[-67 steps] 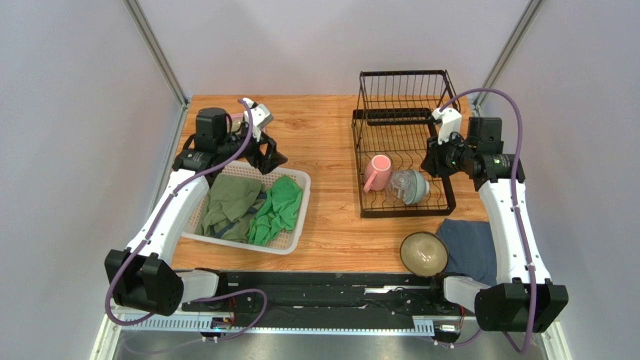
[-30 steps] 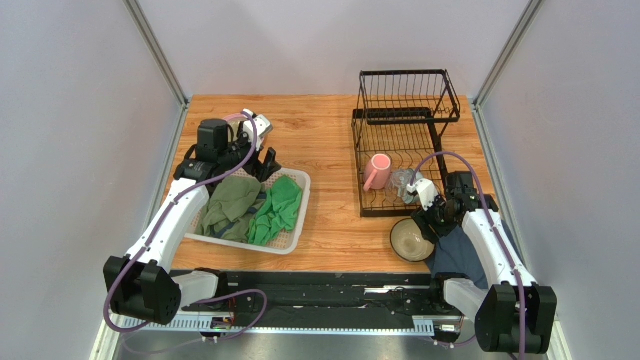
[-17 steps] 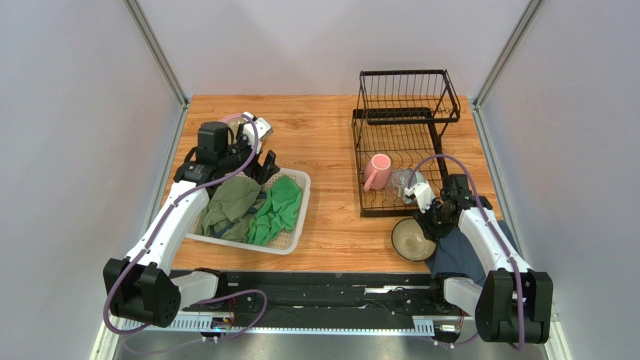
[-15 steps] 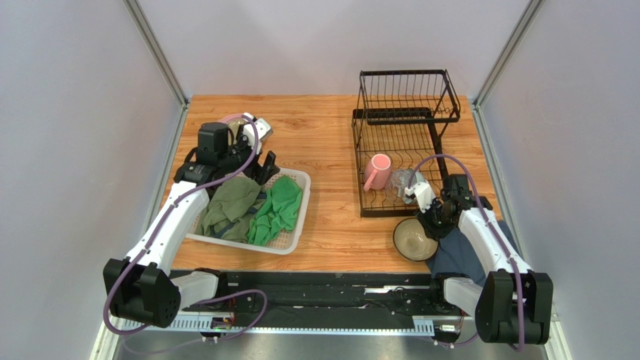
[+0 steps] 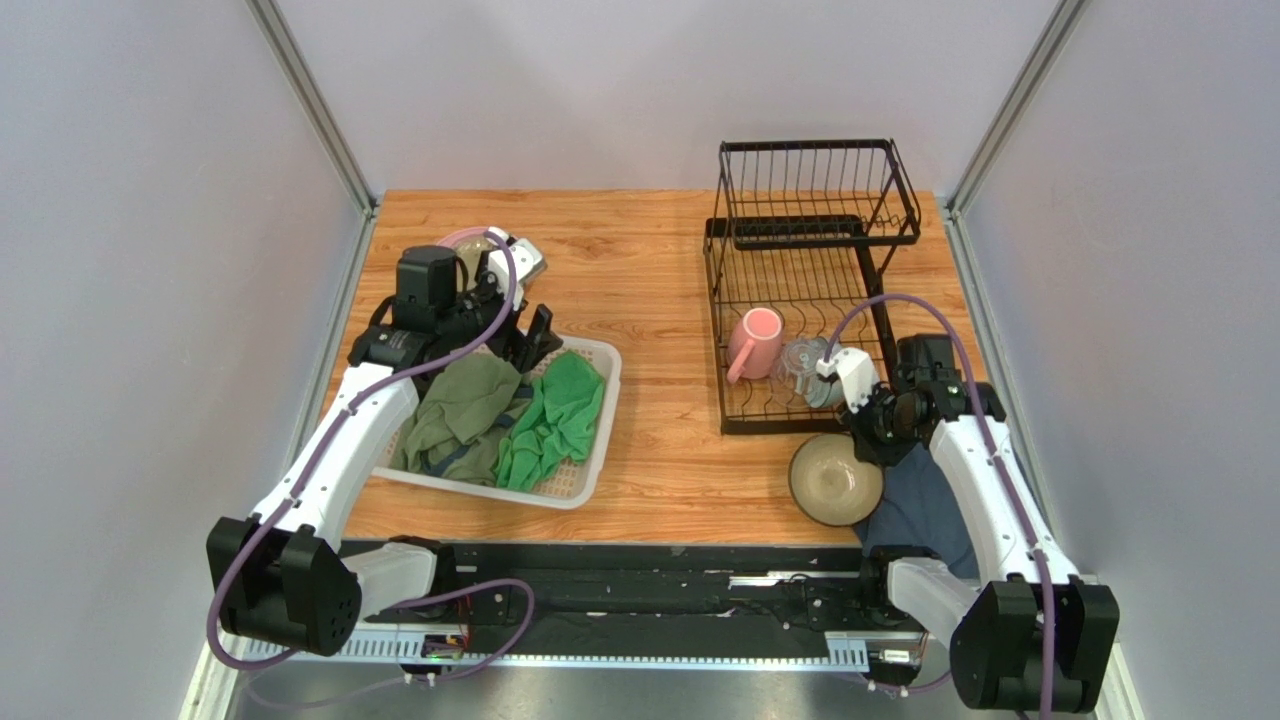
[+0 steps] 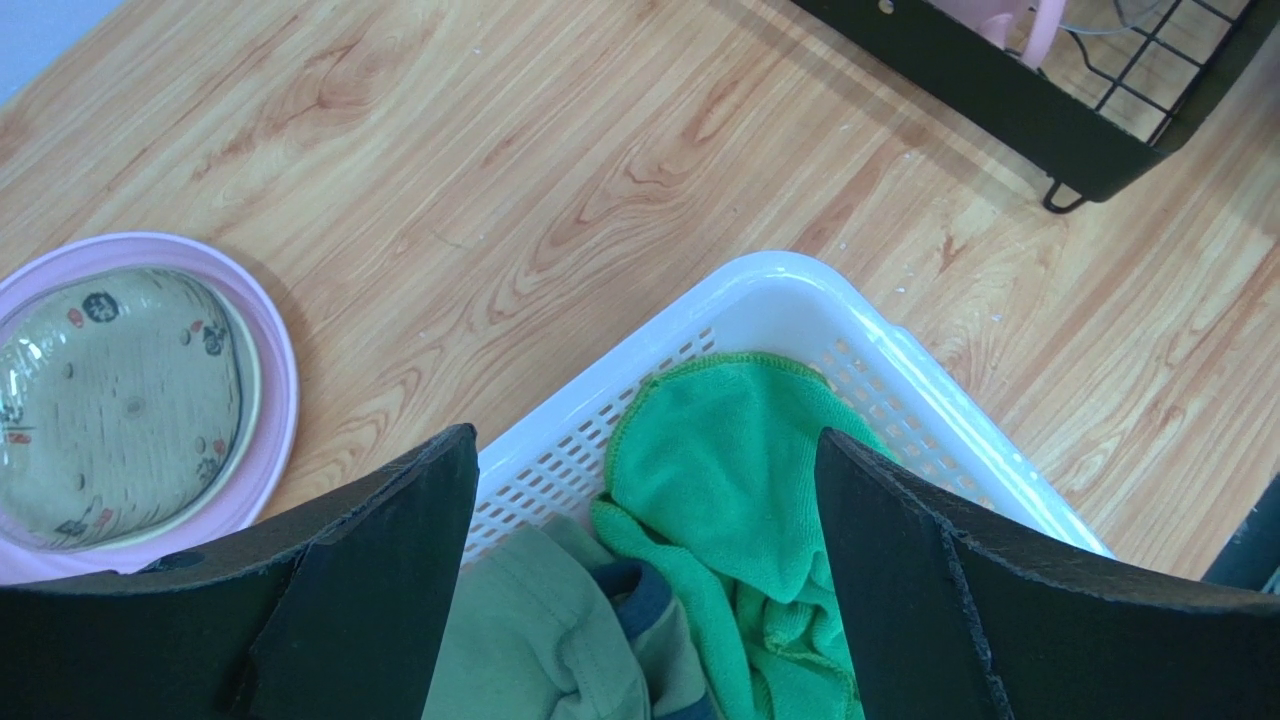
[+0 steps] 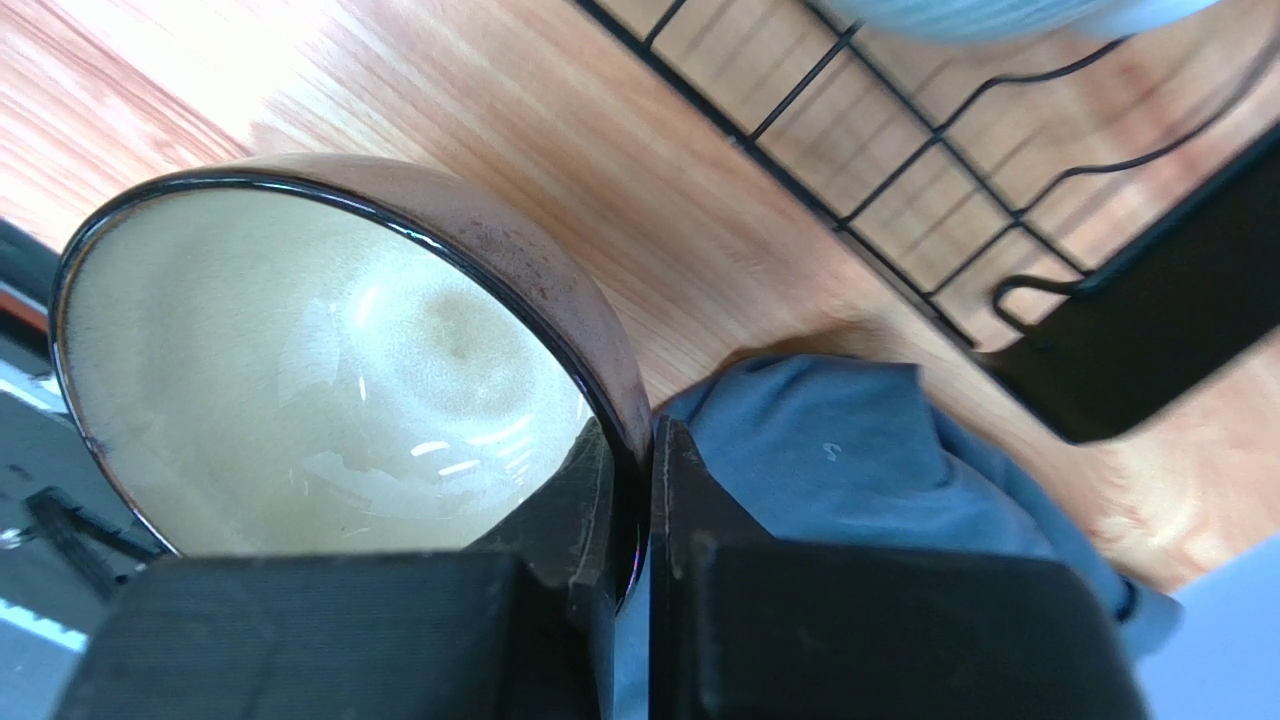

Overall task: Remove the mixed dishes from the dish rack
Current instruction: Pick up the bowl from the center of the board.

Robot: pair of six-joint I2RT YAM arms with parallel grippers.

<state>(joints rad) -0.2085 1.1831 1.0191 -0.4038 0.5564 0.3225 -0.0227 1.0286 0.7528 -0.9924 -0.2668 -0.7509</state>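
Observation:
My right gripper (image 5: 872, 443) is shut on the rim of the brown-olive bowl (image 5: 834, 479), which shows cream-glazed inside in the right wrist view (image 7: 323, 368); the bowl is tilted just off the rack's near right corner. The black wire dish rack (image 5: 804, 240) holds the pink mug (image 5: 754, 344), the clear glass cup (image 5: 801, 365) and part of the teal bowl (image 5: 828, 393) on its lower tray. My left gripper (image 6: 639, 600) is open above the white basket. The pink plate (image 6: 278, 375) with the cream plate (image 6: 120, 405) on it lies on the table at far left.
The white mesh basket (image 5: 598, 435) holds green cloths (image 5: 559, 413) at the left. A blue cloth (image 5: 924, 510) lies under my right arm near the table's front edge. The rack's corner (image 7: 1120, 338) is close to the bowl.
My right arm swung from the rack down to the bowl at the front, shut on its rim, and has now lifted and tilted it slightly toward the rack. The left gripper shifted slightly.

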